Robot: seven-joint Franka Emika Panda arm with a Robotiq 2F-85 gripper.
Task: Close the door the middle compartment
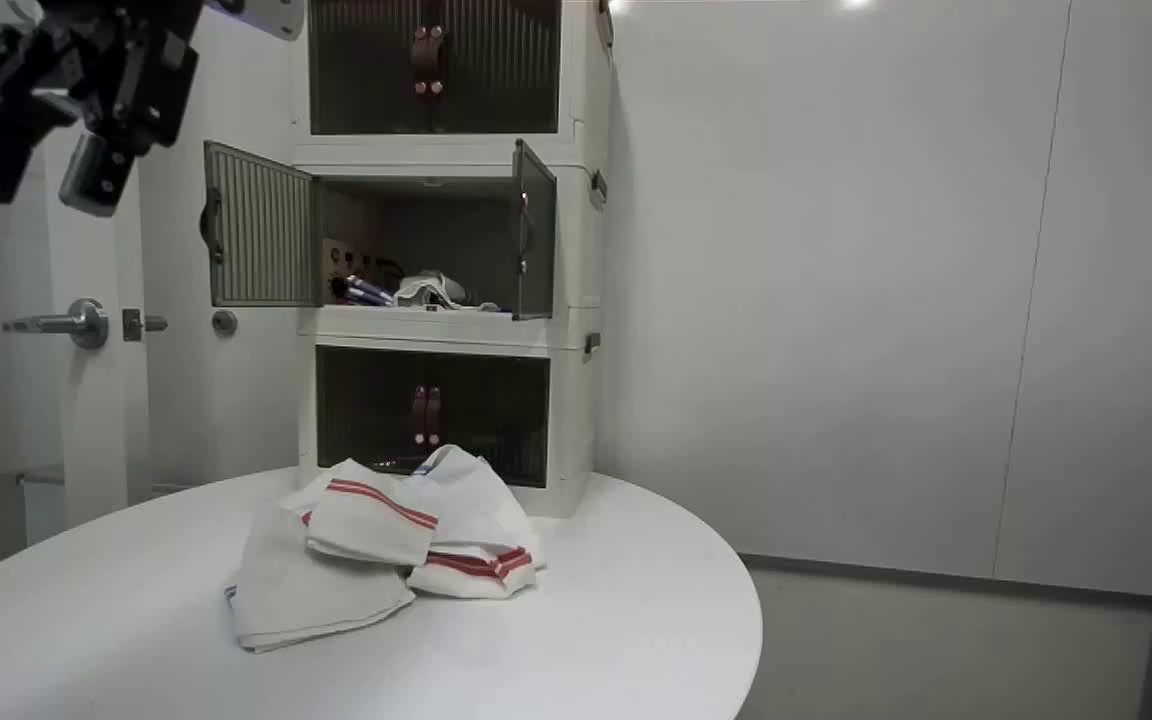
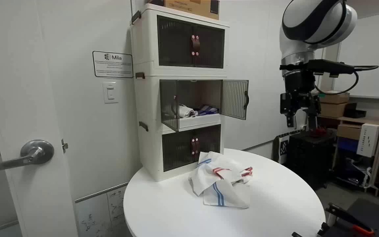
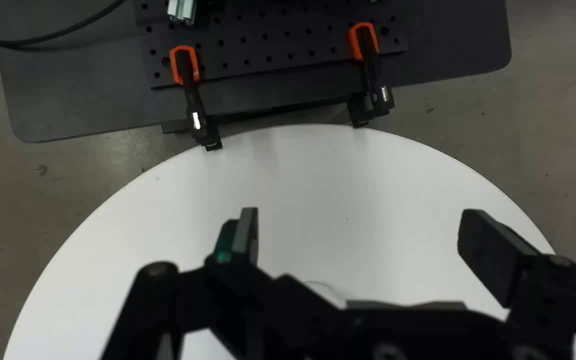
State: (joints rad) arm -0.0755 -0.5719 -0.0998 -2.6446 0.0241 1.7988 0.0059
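The middle compartment (image 1: pixel 426 318) of the tall white cabinet stands open; it also shows in an exterior view (image 2: pixel 199 123). Both tinted door leaves swing outward. One ribbed leaf (image 1: pixel 261 228) (image 2: pixel 235 98) is spread wide to the side. The other leaf (image 1: pixel 536 235) (image 2: pixel 169 105) sticks out toward the front. White cloth (image 1: pixel 431 290) and blue items (image 2: pixel 206 110) lie inside. My gripper (image 1: pixel 44 180) (image 2: pixel 301 122) is open and empty, pointing down, in the air away from the cabinet. In the wrist view its fingers (image 3: pixel 358 220) are wide apart above the table; the cabinet is out of that view.
The top cubby (image 1: pixel 371 75) and bottom cubby (image 1: pixel 366 400) are shut. Crumpled white towels (image 1: pixel 336 590) (image 2: pixel 225 194) lie on the round white table (image 3: pixel 318 165) before the cabinet. Clamps (image 3: pixel 185 75) (image 3: pixel 368 55) sit on the dark robot base. A cardboard box (image 2: pixel 189 7) tops the cabinet.
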